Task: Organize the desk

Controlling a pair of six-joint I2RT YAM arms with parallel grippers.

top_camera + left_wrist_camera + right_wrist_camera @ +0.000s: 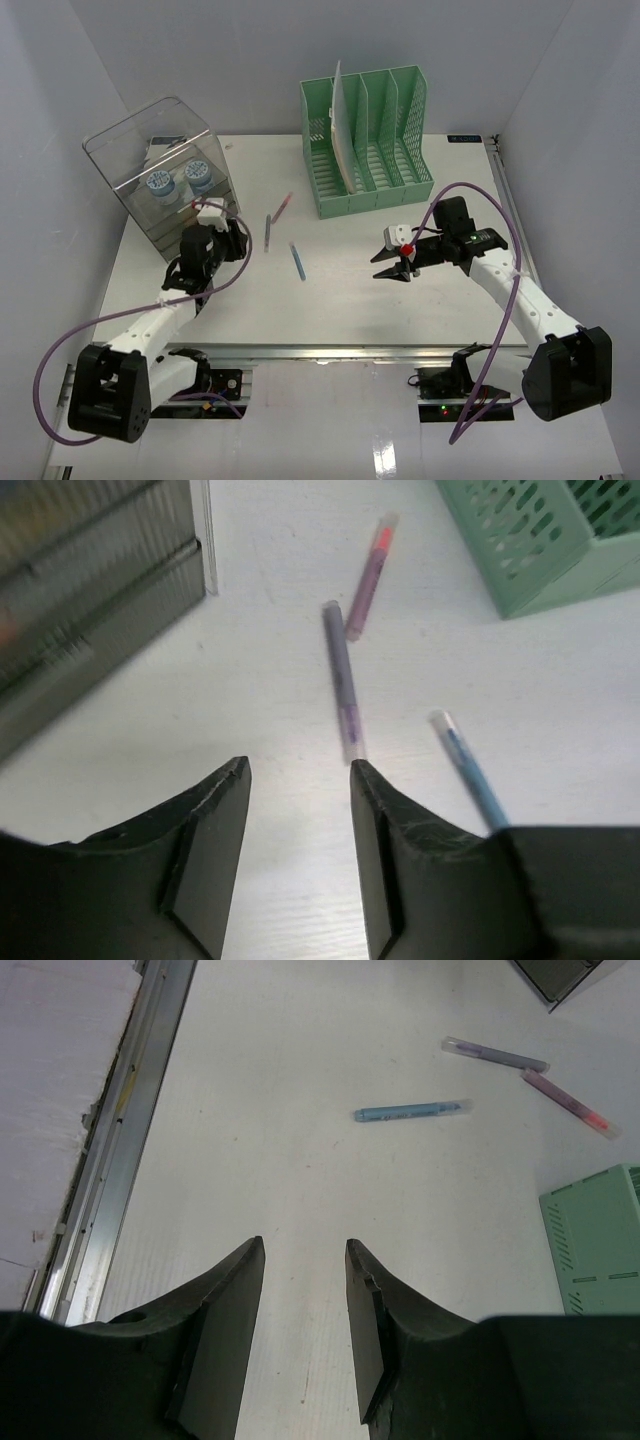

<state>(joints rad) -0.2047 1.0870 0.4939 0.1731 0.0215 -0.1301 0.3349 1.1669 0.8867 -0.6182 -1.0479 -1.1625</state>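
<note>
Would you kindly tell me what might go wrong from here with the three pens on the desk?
The purple pen and pink pen lie with ends nearly touching, so the left gripper grabbing one may knock the other. The blue pen lies between it and the right gripper; if both reach, they might collide.
</note>
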